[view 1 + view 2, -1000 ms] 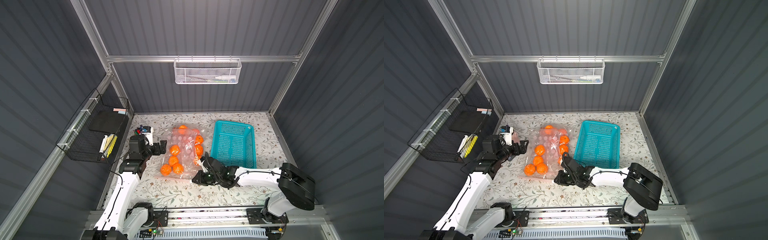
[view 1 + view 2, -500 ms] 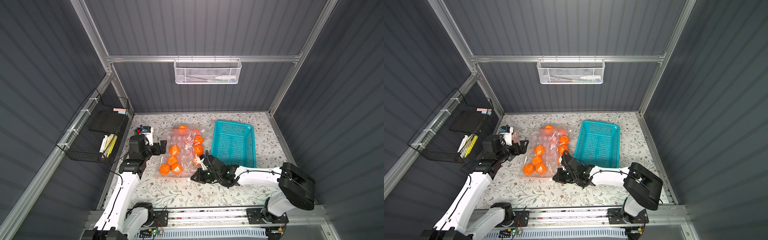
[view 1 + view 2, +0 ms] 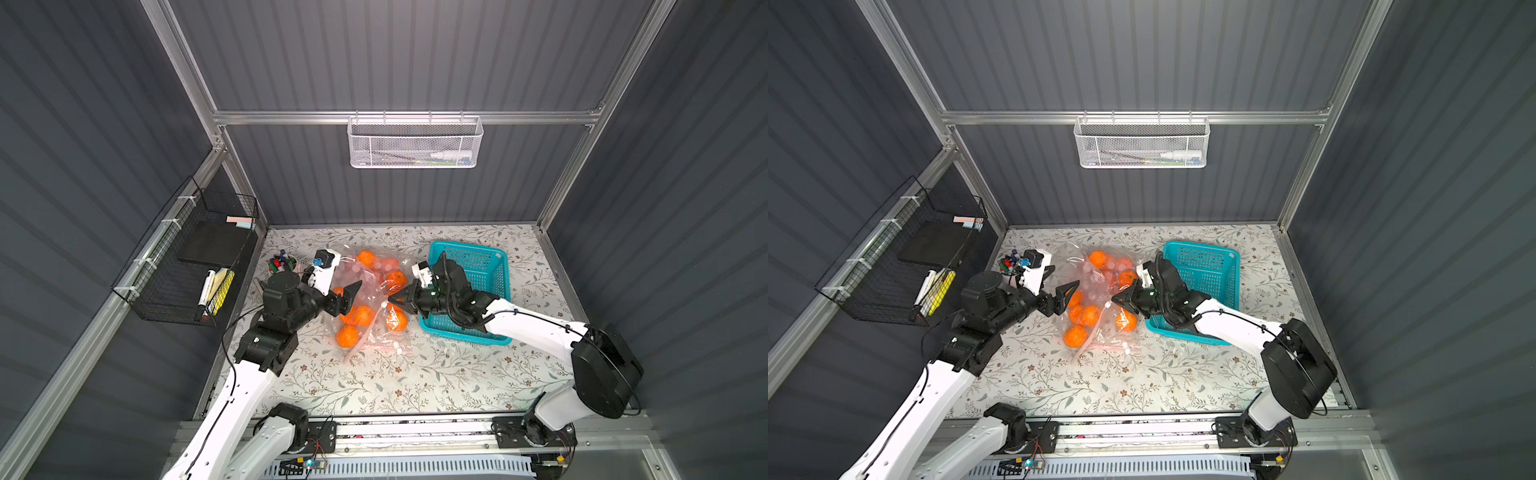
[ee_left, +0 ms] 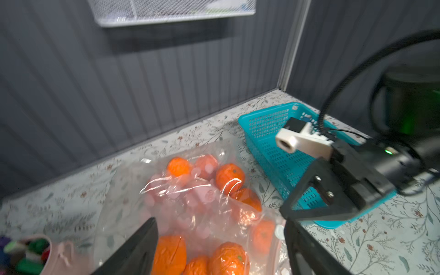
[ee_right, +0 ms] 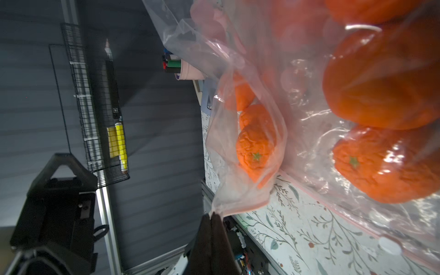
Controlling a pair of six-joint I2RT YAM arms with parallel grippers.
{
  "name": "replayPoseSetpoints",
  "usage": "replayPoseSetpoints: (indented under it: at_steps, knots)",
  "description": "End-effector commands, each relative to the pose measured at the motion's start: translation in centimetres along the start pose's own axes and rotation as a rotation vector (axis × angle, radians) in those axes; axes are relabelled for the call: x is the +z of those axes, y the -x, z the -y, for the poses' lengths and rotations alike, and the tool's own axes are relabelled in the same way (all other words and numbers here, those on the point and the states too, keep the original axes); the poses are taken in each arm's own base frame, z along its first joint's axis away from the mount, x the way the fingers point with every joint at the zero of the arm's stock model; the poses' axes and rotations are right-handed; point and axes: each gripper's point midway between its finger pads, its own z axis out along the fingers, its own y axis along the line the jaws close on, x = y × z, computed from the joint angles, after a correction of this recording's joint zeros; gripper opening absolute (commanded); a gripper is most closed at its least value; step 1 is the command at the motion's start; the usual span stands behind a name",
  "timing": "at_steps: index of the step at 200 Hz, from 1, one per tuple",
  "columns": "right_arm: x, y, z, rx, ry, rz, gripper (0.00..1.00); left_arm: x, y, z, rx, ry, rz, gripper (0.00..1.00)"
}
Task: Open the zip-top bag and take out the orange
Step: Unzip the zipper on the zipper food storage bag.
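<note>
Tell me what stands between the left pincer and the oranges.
The zip-top bag's clear film: the oranges lie inside it, and the left pincer hovers open just outside. The right pincer is shut on the bag's edge and holds it up.

We are looking at a glossy, crinkled clear plastic zip-top bag, rough-skinned matt oranges, a perforated teal plastic basket and a metal mesh basket.
</note>
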Motion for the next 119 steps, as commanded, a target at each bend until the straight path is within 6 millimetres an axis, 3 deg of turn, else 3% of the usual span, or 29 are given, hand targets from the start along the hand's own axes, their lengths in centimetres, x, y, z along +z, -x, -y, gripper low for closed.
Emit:
replayPoseSetpoints:
  at_steps: [1,75,119]
  knots:
    - [0.1,-0.9,-2.8,0.059,0.078,-0.084,0.0,0.6,-1.3,2.4,0.146,-0.073,-0.022,0.82]
    - [0.0,-0.9,-3.4,0.118,0.124,-0.084,0.0,2.8,-5.6,5.7,0.14,-0.133,-0.145,0.74]
    - [0.6,-0.8,-3.0,0.145,0.131,-0.088,0.0,3.5,-8.0,5.6,0.095,-0.054,-0.178,0.72]
